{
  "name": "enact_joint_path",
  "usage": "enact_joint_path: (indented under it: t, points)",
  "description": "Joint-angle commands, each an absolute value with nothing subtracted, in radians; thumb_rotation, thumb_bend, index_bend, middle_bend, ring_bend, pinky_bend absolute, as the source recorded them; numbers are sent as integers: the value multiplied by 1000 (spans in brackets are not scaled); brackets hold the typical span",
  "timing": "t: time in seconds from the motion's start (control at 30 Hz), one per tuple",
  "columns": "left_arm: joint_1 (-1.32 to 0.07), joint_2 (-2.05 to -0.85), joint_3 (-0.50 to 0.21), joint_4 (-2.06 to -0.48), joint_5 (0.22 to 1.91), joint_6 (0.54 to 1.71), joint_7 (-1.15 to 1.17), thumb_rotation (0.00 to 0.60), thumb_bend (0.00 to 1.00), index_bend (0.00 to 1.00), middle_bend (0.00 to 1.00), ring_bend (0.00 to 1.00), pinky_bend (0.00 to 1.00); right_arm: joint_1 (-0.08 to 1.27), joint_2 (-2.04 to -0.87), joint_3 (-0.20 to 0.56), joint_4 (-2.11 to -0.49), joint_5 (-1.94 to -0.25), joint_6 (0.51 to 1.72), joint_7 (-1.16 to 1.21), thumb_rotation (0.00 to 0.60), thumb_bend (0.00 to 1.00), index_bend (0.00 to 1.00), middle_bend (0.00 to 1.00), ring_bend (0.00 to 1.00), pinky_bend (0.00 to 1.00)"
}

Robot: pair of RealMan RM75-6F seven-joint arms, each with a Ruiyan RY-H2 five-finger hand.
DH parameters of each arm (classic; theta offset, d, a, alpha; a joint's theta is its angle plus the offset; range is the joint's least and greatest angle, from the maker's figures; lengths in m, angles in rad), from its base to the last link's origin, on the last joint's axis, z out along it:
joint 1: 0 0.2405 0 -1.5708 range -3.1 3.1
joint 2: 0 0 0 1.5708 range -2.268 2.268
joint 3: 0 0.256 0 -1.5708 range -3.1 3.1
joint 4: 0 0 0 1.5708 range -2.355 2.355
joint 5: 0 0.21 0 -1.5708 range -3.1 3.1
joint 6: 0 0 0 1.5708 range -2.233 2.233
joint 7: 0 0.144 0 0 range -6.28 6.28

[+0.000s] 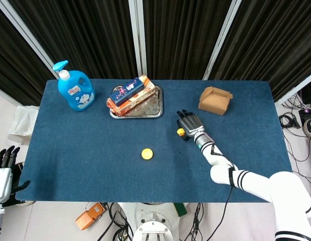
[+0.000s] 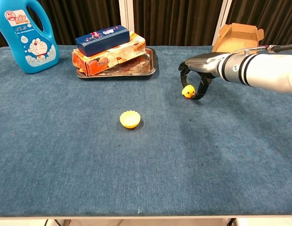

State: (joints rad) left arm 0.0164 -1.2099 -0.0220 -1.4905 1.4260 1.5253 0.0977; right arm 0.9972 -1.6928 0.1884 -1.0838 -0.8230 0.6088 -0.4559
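Observation:
A small yellow duck (image 1: 180, 132) (image 2: 187, 92) stands on the blue table (image 1: 85, 150), right of centre. My right hand (image 1: 190, 123) (image 2: 198, 75) is down at it. The fingers (image 2: 184, 73) curl down at the duck's left side and the thumb reaches down against its right side. The duck still rests on the cloth, and I cannot tell whether the hand grips it. My left hand (image 1: 4, 169) hangs off the table's near left corner, fingers spread and holding nothing; only the head view shows it.
A yellow fluted cup (image 1: 147, 153) (image 2: 130, 119) lies mid-table. At the back stand a blue soap bottle (image 1: 75, 89) (image 2: 26, 35), a steel tray (image 1: 155, 108) (image 2: 148, 66) holding stacked boxes (image 1: 131, 94) (image 2: 108, 47), and an open brown cardboard box (image 1: 214, 100) (image 2: 238, 35).

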Motion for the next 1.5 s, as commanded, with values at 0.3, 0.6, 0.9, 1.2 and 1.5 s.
enact_joint_path:
  t: [0.3, 0.6, 0.9, 1.2, 1.5]
  points:
    - [10, -1211, -26, -1490, 1431, 1518, 100, 600, 0, 36, 26, 0, 0, 960, -1577, 215, -1284, -1010, 703, -321, 600, 484, 658, 184, 118, 246]
    - [11, -1212, -26, -1490, 1433, 1518, 99, 600, 0, 36, 25, 0, 0, 1013, -1557, 185, -1467, -1093, 695, -386, 600, 484, 632, 184, 118, 246]
    - [21, -1218, -23, -1477, 1427, 1520, 87, 600, 0, 36, 25, 0, 0, 1105, -1651, 176, -1436, -992, 668, -503, 600, 484, 602, 184, 118, 246]
    - [25, -1225, -23, -1458, 1423, 1516, 72, 600, 0, 36, 26, 0, 0, 1153, -1686, 154, -1418, -904, 675, -565, 600, 484, 548, 184, 113, 220]
    - [28, -1229, -24, -1448, 1421, 1515, 63, 600, 0, 36, 26, 0, 0, 1173, -1687, 134, -1421, -873, 673, -568, 600, 483, 219, 168, 34, 143]
